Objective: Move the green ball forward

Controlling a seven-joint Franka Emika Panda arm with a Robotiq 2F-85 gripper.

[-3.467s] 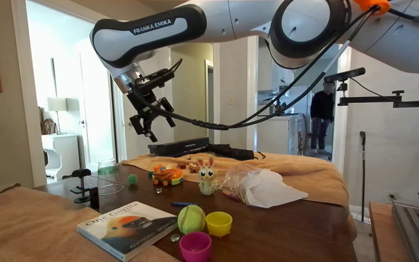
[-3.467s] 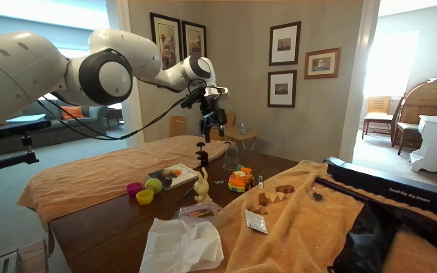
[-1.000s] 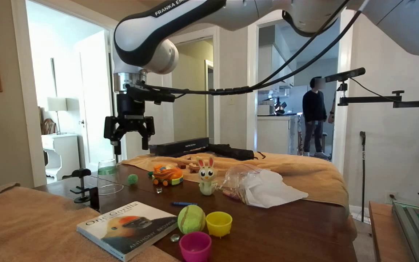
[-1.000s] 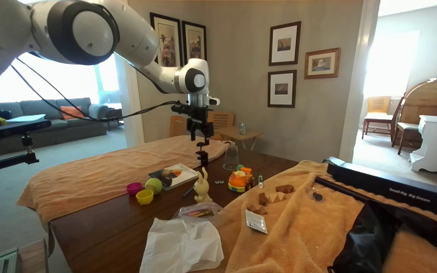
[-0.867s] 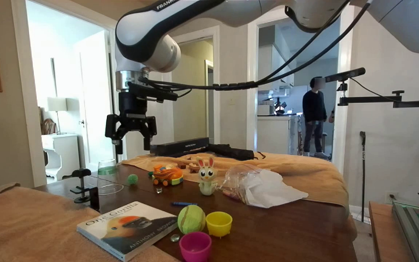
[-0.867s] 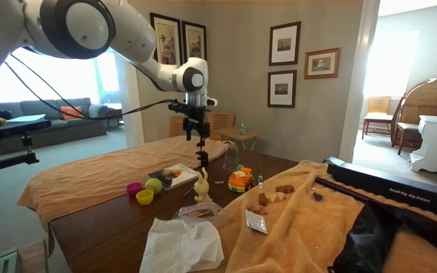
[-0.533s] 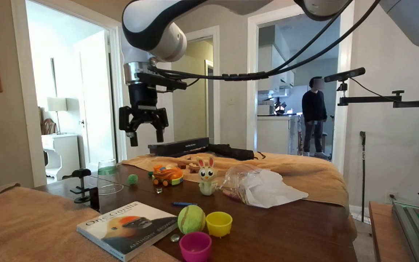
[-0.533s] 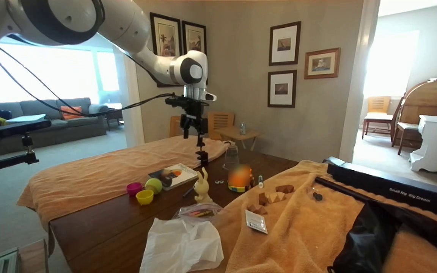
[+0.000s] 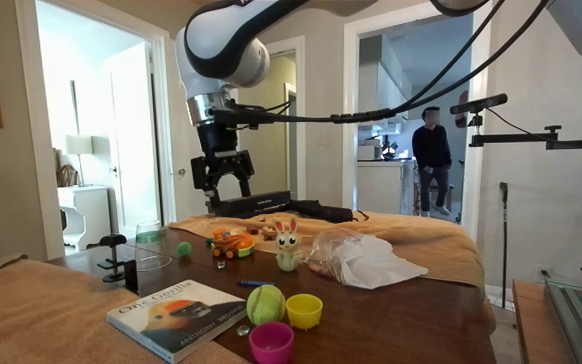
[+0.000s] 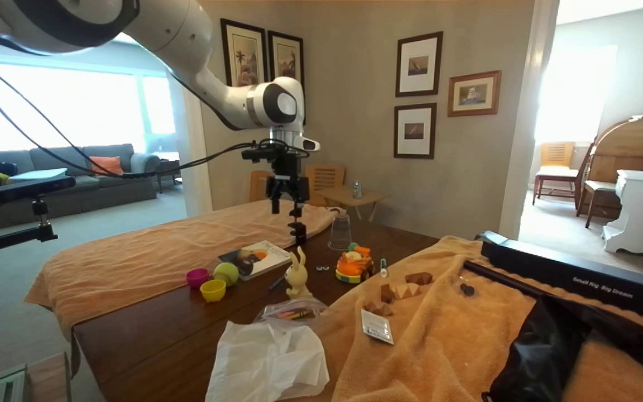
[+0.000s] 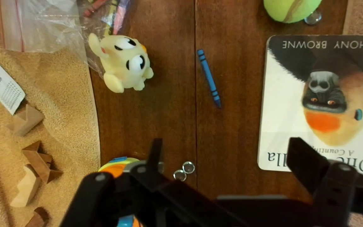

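The round lime-green ball [image 9: 266,305] lay on the dark brown wooden table [image 9: 382,323], lower than the black mechanical claw [image 9: 230,199] and well apart from its spread fingers [image 11: 155,154]. In the wrist view the ball sat beyond those fingers, partly cut off at the top edge. A curved brownish band crossed its surface. Just beside it stood a round yellow cup [image 9: 304,316] and a round magenta cup [image 9: 272,353].

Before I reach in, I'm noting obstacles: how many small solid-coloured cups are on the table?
2: the magenta cup and the yellow cup, both beside the yellow-green ball. No others show, though one could be hidden.
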